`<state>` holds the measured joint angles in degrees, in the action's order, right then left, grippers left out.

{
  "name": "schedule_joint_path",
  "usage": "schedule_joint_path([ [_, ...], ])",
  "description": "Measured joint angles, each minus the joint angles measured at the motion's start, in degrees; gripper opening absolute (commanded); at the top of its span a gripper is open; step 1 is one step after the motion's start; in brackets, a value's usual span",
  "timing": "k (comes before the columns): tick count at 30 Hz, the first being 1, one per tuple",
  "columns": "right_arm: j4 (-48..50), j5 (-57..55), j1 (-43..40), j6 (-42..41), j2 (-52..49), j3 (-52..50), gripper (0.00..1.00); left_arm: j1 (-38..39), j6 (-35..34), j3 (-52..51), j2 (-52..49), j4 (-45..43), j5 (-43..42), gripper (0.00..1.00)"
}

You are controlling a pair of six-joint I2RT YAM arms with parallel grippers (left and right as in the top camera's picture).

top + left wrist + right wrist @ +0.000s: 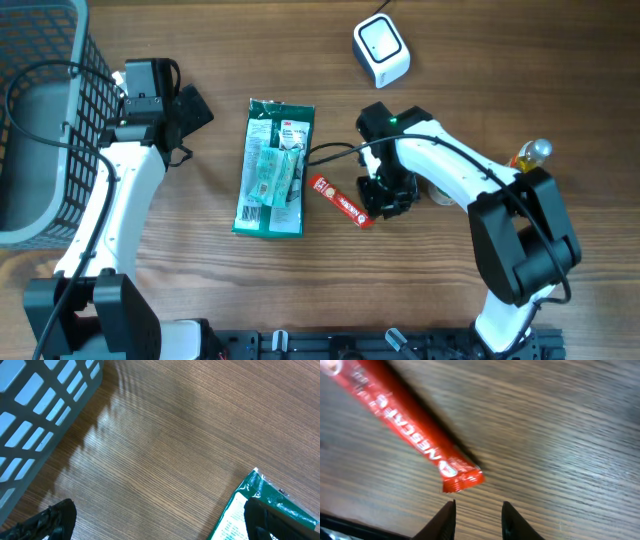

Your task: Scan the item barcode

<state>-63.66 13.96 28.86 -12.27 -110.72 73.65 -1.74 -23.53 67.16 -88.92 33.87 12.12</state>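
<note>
A red stick sachet (340, 200) lies flat on the wooden table, just right of a green packet (272, 168). In the right wrist view the red sachet (410, 425) runs diagonally, and its crimped end lies just ahead of my right gripper (477, 506). That gripper is open by a narrow gap, with only bare wood between its fingers. From overhead, the right gripper (385, 200) sits at the sachet's right end. The white barcode scanner (381, 50) stands at the back. My left gripper (190, 110) is wide open beside the basket, and the green packet's corner (272, 497) lies by its right finger.
A grey plastic basket (40, 130) stands at the left edge, and the same basket (40, 405) fills the left wrist view's upper left. A small yellow object with a clear top (530, 155) lies by the right arm's elbow. A black cable runs from the packet towards the right arm.
</note>
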Motion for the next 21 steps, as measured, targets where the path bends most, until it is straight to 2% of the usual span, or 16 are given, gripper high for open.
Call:
schedule_joint_path([
  [9, 4.6, -2.5, 3.5, 2.5, 0.0, 0.0, 0.29, 0.0, 0.0, 0.0, 0.0, 0.0, 0.0, 1.00],
  [12, 7.0, -4.0, 4.2, 2.6, 0.0, -0.3, 0.23, 0.0, 0.0, 0.0, 0.0, 0.0, 0.0, 1.00],
  [21, 11.1, -5.0, 4.2, 2.8, 0.1, -2.2, 0.22, 0.0, 0.0, 0.0, 0.0, 0.0, 0.0, 1.00],
])
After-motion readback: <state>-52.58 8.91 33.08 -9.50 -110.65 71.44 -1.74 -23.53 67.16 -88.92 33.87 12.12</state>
